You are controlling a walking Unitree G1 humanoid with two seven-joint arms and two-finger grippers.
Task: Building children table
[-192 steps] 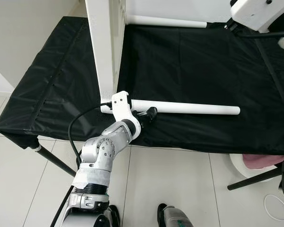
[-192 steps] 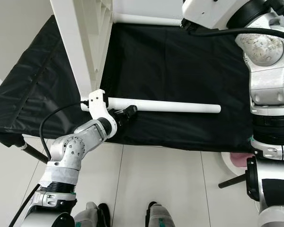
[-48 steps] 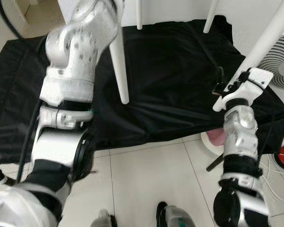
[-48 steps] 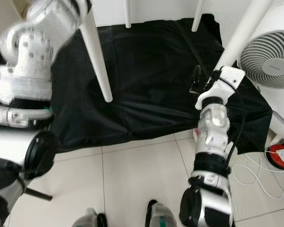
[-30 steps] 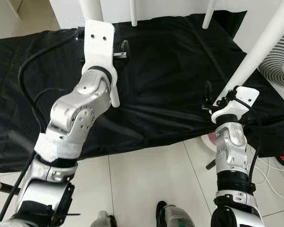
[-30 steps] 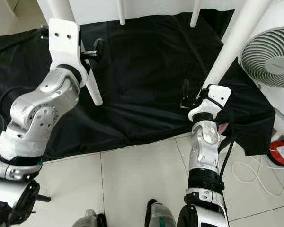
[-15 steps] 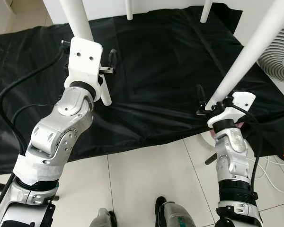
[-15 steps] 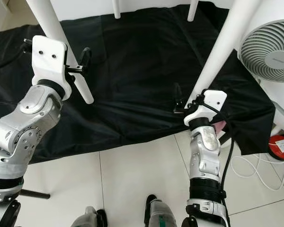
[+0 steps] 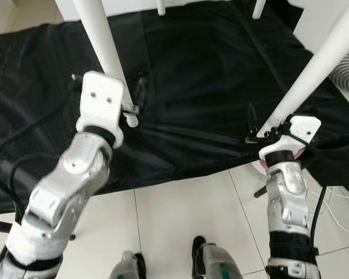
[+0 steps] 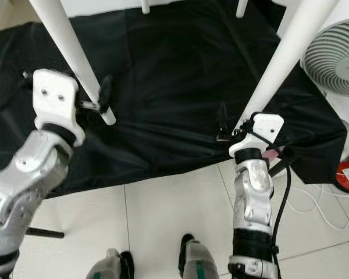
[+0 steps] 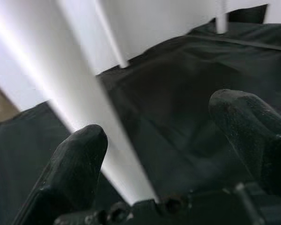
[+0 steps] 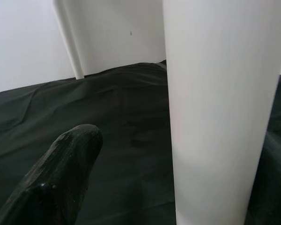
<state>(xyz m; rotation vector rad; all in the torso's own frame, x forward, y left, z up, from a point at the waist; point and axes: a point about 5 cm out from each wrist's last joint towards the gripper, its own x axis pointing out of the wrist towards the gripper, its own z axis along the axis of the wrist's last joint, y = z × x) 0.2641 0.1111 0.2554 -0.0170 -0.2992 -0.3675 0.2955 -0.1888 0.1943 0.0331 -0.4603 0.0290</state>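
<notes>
Two white table legs stand on a counter [image 9: 41, 168] draped in black cloth. The left pincer [image 9: 131, 102] straddles the left table leg [image 9: 104, 52] near its foot, fingers spread around it without visibly squeezing. The right pincer [image 10: 232, 129] likewise brackets the right table leg [image 10: 285, 58], fingers apart. A white fan [image 10: 337, 61] stands at the right.

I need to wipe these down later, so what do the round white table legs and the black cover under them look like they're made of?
Round white table legs: smooth, evenly coloured, faint sheen; painted wood or plastic, can't tell which. Black cover: thin creased fabric with slight shine, probably synthetic.
</notes>
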